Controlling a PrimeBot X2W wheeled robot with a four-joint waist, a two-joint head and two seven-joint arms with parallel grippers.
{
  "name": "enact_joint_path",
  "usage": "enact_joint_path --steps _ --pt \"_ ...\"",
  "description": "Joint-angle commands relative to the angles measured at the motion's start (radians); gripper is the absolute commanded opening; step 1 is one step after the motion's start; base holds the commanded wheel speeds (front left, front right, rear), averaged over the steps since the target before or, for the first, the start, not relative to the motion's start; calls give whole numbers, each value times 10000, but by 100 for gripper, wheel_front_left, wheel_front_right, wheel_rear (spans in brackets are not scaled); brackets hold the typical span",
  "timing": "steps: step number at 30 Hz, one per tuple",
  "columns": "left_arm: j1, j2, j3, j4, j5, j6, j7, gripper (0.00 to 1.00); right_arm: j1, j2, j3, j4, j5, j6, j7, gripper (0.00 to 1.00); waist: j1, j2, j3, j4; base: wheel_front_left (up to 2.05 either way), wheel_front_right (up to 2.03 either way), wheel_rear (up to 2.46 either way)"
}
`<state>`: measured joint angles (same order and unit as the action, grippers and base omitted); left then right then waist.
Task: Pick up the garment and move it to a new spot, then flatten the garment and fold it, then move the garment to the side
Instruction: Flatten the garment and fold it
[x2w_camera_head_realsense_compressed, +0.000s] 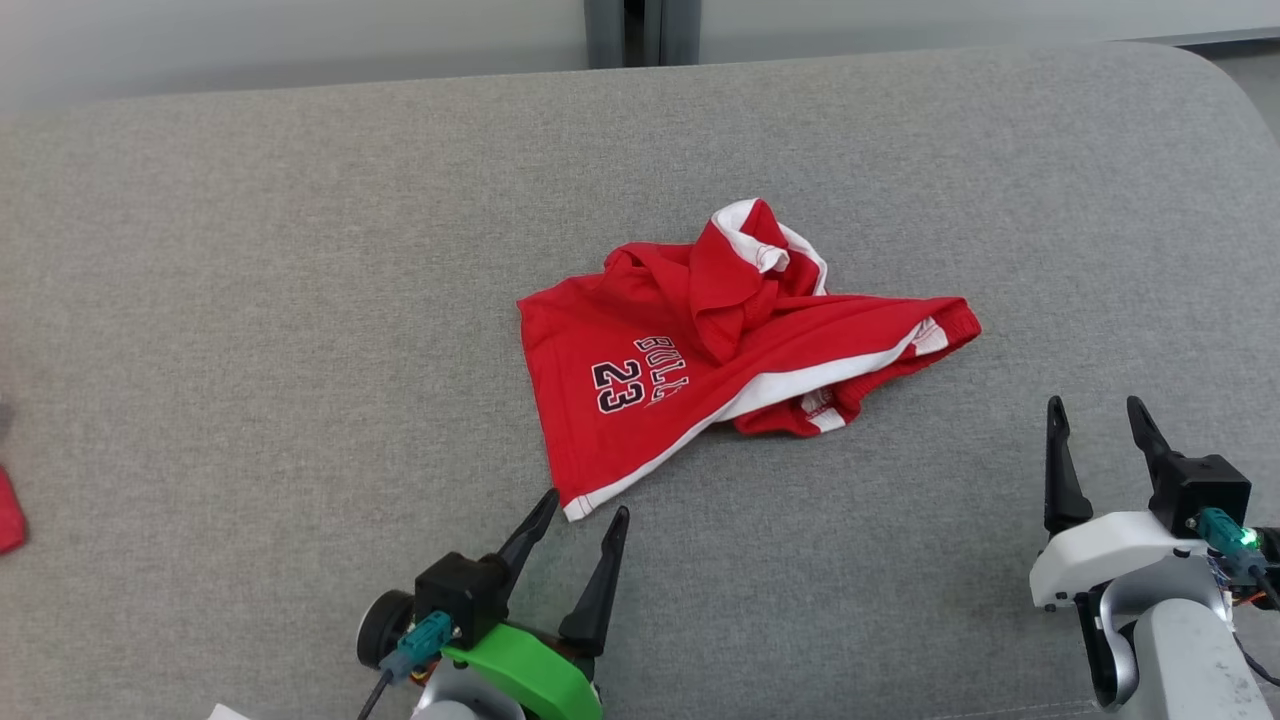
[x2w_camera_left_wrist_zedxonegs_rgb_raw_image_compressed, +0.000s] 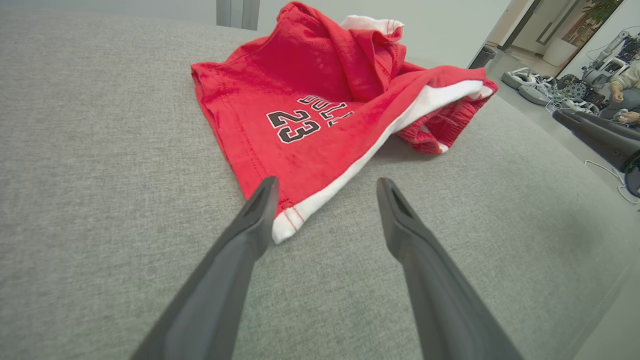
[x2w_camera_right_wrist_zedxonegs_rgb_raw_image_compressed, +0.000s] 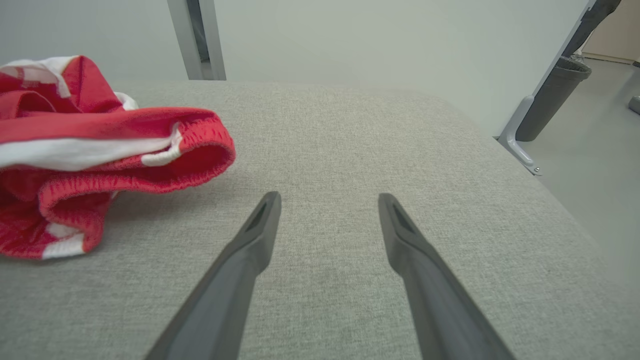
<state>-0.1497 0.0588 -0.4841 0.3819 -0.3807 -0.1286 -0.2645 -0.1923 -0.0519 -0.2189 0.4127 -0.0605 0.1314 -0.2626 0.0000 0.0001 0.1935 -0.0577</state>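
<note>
The garment (x2w_camera_head_realsense_compressed: 700, 350) is a pair of red shorts with white trim and a "23" print, lying crumpled in the middle of the grey padded surface (x2w_camera_head_realsense_compressed: 300, 250). My left gripper (x2w_camera_head_realsense_compressed: 585, 500) stands open just short of its near white-hemmed corner; in the left wrist view that corner of the garment (x2w_camera_left_wrist_zedxonegs_rgb_raw_image_compressed: 310, 135) lies beside the left finger of the gripper (x2w_camera_left_wrist_zedxonegs_rgb_raw_image_compressed: 325, 190). My right gripper (x2w_camera_head_realsense_compressed: 1095, 415) is open over bare fabric, to the right of the shorts. Its wrist view has the garment's waistband (x2w_camera_right_wrist_zedxonegs_rgb_raw_image_compressed: 100, 150) at left, apart from the gripper (x2w_camera_right_wrist_zedxonegs_rgb_raw_image_compressed: 327, 202).
A scrap of another red item (x2w_camera_head_realsense_compressed: 8, 510) sits at the surface's far left edge. The surface's rounded right edge drops to the floor, where a dark bin (x2w_camera_right_wrist_zedxonegs_rgb_raw_image_compressed: 552, 95) and a grey post stand. Cables, gear and a person's hand (x2w_camera_left_wrist_zedxonegs_rgb_raw_image_compressed: 622, 107) are beyond.
</note>
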Motion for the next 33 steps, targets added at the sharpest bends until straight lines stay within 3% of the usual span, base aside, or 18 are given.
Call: enact_joint_path --steps 1,13,14,15,16,25,33 --pt "-233 148 4 95 24 -33 2 100 38 -4 88 -56 134 -14 -32 100 0 -1 81 -74 0 0 0" --pt "-1112 146 141 1433 1033 -35 2 100 -395 0 968 -306 816 -14 -32 100 0 -1 794 -551 0 0 0" --pt "-1130 146 150 1504 1102 -35 2 68 -401 2 981 -317 833 -14 -32 100 0 -1 838 -571 0 0 0" --pt "-1165 139 177 1541 1107 -34 3 8 -396 2 979 -318 847 -14 -32 100 0 -1 877 -581 0 0 0" --pt "-1195 144 231 1547 1126 -35 5 0 -388 3 976 -331 862 -14 -32 100 0 -1 903 -584 0 0 0" --pt "-1179 180 1926 239 1497 -34 -1 0 -164 11 1452 -341 1362 -14 -32 100 0 -1 740 -193 0 0 0" --pt "-1974 396 2801 684 1803 -35 -3 0 -248 -8 2615 -71 1810 -14 -32 100 0 -1 783 51 0 0 0"
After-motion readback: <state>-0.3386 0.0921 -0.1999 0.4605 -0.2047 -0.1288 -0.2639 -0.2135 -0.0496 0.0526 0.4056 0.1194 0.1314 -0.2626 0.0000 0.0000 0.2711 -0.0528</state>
